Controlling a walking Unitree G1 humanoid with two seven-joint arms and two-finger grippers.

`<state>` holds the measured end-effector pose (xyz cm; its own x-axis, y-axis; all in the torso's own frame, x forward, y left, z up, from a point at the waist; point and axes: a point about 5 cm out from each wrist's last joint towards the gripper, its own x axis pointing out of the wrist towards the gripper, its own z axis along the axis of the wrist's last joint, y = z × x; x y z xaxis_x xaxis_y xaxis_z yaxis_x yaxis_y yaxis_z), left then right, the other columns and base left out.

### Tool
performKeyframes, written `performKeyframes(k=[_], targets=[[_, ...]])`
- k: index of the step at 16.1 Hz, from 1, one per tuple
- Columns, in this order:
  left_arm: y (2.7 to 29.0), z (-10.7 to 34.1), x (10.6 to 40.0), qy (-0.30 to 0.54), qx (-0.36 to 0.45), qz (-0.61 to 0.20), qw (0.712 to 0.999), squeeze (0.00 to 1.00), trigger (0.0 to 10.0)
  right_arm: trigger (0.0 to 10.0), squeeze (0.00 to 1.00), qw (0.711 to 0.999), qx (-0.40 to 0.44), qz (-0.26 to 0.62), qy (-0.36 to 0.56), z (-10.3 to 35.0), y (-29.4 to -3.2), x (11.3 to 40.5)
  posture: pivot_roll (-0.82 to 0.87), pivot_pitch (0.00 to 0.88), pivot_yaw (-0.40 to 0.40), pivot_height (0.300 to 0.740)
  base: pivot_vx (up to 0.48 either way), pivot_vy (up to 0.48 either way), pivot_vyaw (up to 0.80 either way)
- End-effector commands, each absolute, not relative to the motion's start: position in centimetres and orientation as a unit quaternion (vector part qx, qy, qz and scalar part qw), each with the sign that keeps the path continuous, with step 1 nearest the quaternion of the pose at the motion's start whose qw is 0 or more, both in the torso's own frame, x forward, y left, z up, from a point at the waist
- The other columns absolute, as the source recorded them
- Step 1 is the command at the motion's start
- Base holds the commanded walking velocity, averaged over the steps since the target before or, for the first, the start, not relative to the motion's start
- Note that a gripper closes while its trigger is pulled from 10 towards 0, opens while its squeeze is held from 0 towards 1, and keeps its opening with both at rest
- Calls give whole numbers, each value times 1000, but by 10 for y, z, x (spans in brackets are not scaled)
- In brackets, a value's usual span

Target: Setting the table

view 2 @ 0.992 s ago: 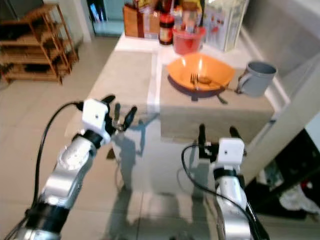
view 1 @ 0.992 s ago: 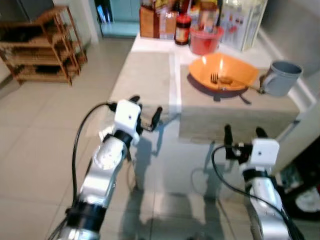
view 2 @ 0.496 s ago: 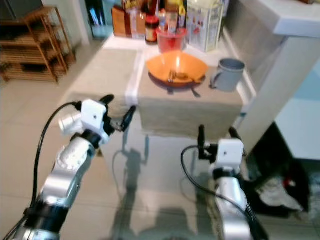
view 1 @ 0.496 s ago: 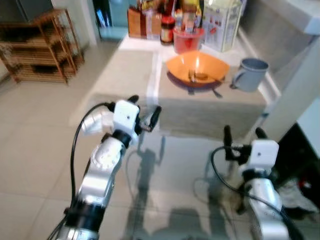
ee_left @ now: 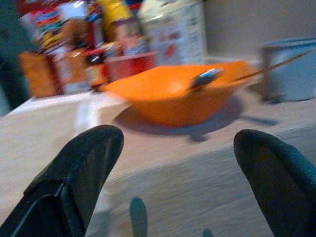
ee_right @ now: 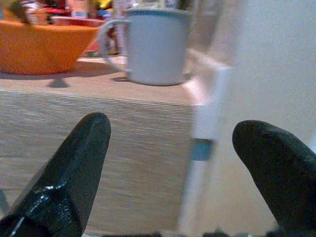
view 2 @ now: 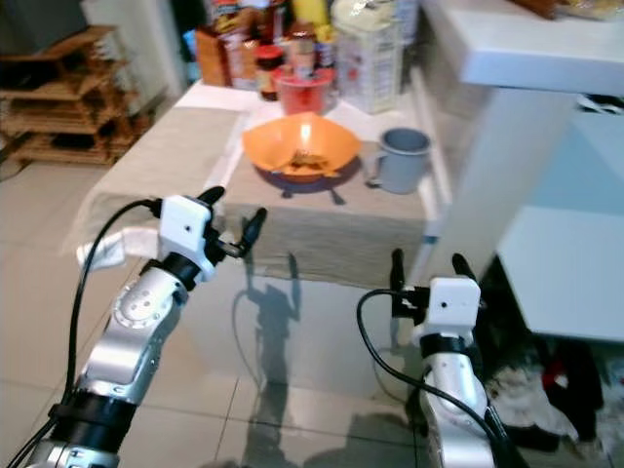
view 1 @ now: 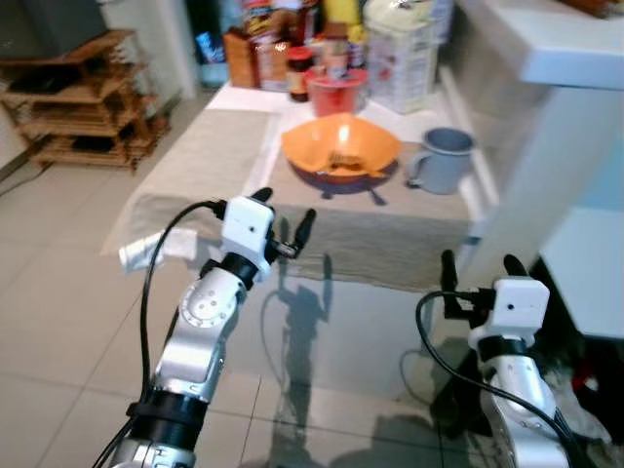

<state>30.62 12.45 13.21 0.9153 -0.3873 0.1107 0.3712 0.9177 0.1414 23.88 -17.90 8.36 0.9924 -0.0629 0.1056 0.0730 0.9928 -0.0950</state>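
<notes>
Two dishes sit at upper centre on the cloth-covered table [view 1: 380, 244]: an orange plastic bowl [view 1: 339, 148] holding cutlery, and beside it a grey mug [view 1: 444, 160], contents unseen. Both the left gripper [view 1: 284, 226] and right gripper [view 1: 477, 266] hover short, fingers wide, empty; a hurried reach could snag the overhanging cloth and drag both dishes.

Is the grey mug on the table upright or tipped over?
Upright. The grey mug stands on its base on the table, mouth up, beside the orange bowl.

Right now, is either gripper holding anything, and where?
Nothing is held. The left gripper and right gripper are both open and empty, short of the table.
</notes>
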Motion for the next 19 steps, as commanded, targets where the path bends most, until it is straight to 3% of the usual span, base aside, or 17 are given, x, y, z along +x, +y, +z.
performKeyframes(k=[1, 11, 19], targets=[[128, 135, 310, -69, 69, -179, 979, 0, 10000, 10000, 0, 996, -52, -29, -59, 88, -176, 241, 3, 0, 18, 718, 0, 0, 0], [151, 191, 337, -93, 112, -145, 979, 0, 10000, 10000, 0, 997, -48, -26, -50, 83, -171, 236, 20, 0, 29, 718, 0, 0, 0], [154, 226, 365, -26, 110, -177, 978, 0, 10000, 10000, 0, 998, -42, -25, -39, 79, -166, 232, 19, 0, 43, 718, 0, 0, 0]])
